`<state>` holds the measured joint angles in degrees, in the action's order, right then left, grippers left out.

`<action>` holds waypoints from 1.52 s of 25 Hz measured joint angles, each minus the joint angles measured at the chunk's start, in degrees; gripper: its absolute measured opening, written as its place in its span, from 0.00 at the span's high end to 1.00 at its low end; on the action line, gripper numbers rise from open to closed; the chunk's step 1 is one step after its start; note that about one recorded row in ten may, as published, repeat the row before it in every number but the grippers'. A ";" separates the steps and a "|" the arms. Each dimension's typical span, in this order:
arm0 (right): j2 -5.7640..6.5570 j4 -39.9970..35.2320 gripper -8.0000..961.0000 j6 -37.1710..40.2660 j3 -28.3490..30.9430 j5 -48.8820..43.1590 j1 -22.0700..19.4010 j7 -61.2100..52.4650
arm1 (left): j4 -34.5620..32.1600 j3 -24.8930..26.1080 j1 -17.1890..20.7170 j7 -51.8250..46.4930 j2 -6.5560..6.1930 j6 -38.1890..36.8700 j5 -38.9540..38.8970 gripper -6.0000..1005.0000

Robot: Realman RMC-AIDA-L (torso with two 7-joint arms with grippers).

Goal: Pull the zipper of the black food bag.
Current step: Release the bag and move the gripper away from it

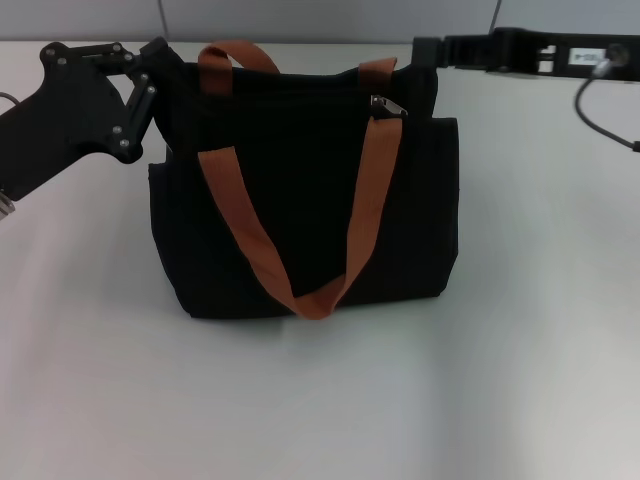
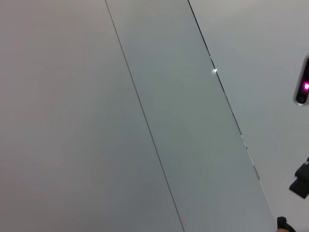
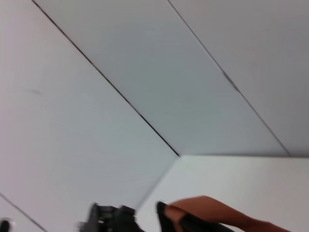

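The left claw (image 1: 160, 62) holds the boxy black fabric food bag's (image 1: 300, 230) top corner, the right claw (image 1: 425, 50) is opposite; I cannot tell its grip. The silver teardrop zipper (image 1: 387, 106) hangs untouched; a loose hold may drag the bag.

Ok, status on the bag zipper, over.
Left gripper at the black food bag top left corner. Right gripper at its top right. Zipper untouched, unobstructed.

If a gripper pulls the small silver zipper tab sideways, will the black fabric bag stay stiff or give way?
The black fabric bag probably gives somewhat: its brown strap handles hang limp. It stands boxy, so it may slide rather than collapse. The small silver zipper tab sits high, so tipping seems possible.
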<state>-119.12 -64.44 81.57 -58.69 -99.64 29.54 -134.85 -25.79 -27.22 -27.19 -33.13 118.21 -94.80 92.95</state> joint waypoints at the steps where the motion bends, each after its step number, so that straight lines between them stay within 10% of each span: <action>1: 0.00 1.18 0.92 1.26 1.38 0.78 -0.01 1.63 | 0.00 0.00 0.00 0.00 0.00 0.00 0.00 0.83; 19: 0.16 25.50 0.17 28.92 13.76 6.84 -6.31 57.75 | 0.41 -0.03 0.63 -1.16 0.08 1.20 0.04 0.82; 38: 0.13 34.56 0.15 27.80 13.31 -9.60 -6.28 72.69 | -0.09 -0.51 1.95 -14.03 -0.21 2.00 0.54 0.81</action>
<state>-118.99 -29.88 109.37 -45.38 -109.24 23.26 -62.17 -25.87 -27.73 -25.24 -47.17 118.00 -92.79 93.49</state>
